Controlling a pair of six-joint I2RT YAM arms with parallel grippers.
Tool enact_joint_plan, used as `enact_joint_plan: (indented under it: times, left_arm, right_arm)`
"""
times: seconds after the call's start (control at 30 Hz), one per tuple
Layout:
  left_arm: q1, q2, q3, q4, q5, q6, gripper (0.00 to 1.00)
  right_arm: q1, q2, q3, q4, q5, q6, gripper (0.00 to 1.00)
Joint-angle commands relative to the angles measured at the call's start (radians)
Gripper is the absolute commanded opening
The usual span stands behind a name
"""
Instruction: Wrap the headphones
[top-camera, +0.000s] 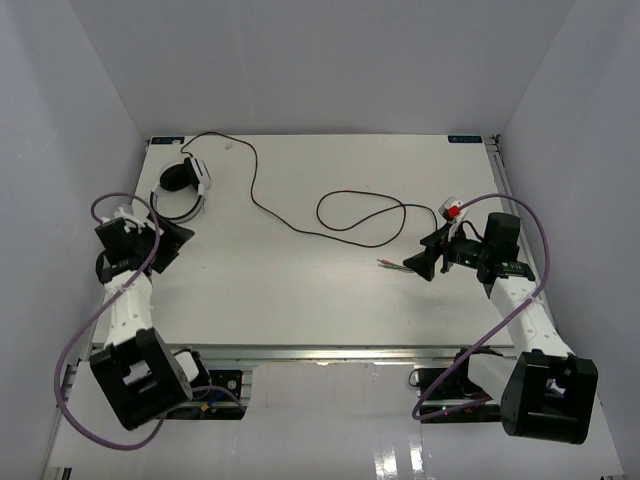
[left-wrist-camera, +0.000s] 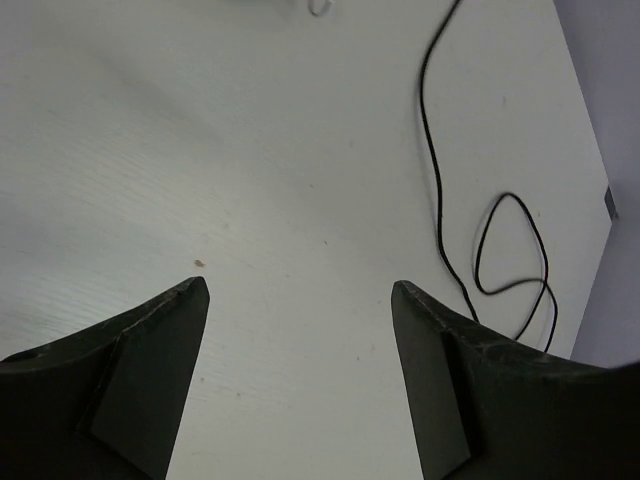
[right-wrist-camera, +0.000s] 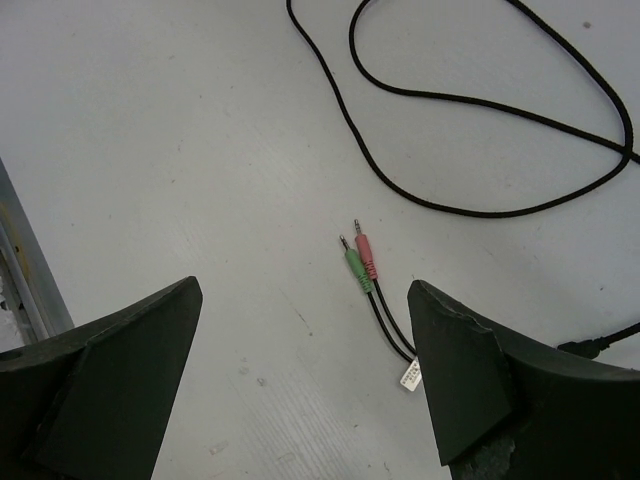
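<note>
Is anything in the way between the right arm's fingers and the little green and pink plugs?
No, nothing visible. The right arm's open black fingers hang over the white table, and the green and pink plugs ending the thin black headphone cord lie ahead between them.

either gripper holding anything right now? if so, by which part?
Nothing held. Left gripper open, nothing between its jaws. Right gripper open too; the cord plugs lie loose beneath it.
</note>
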Motion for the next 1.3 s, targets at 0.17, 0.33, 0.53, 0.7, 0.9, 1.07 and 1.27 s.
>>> enact_joint_plan:
  times: [0.17,0.33,0.53,0.7,0.9,1.07,1.27]
  left_arm:
    - [0.035,0.478,0.442,-0.246,-0.302,-0.221,0.79]
    - [0.002,0.696,0.679,-0.323,-0.425,-0.239,0.79]
    - [-0.035,0.871,0.852,-0.368,-0.419,-0.269,0.76]
    - [-0.082,0.98,0.974,-0.407,-0.45,-0.261,0.72]
    - [-0.127,1.075,1.069,-0.475,-0.528,-0.233,0.64]
    - [-0.128,1.085,1.073,-0.477,-0.558,-0.233,0.59]
    - [-0.129,1.108,1.08,-0.51,-0.572,-0.184,0.42]
  right_arm:
    - [0.008,-0.111,0.058,-0.017,-0.036,-0.022,0.9]
    - [0.018,-0.112,0.063,-0.023,-0.003,-0.029,0.9]
    - [0.02,-0.091,0.067,-0.033,0.009,-0.042,0.9]
    - [0.02,-0.072,0.068,-0.034,0.032,-0.05,0.9]
    - [0.022,-0.053,0.07,-0.035,0.051,-0.055,0.9]
    - [0.02,-0.046,0.069,-0.034,0.055,-0.056,0.9]
    - [0.019,-0.045,0.067,-0.034,0.077,-0.063,0.9]
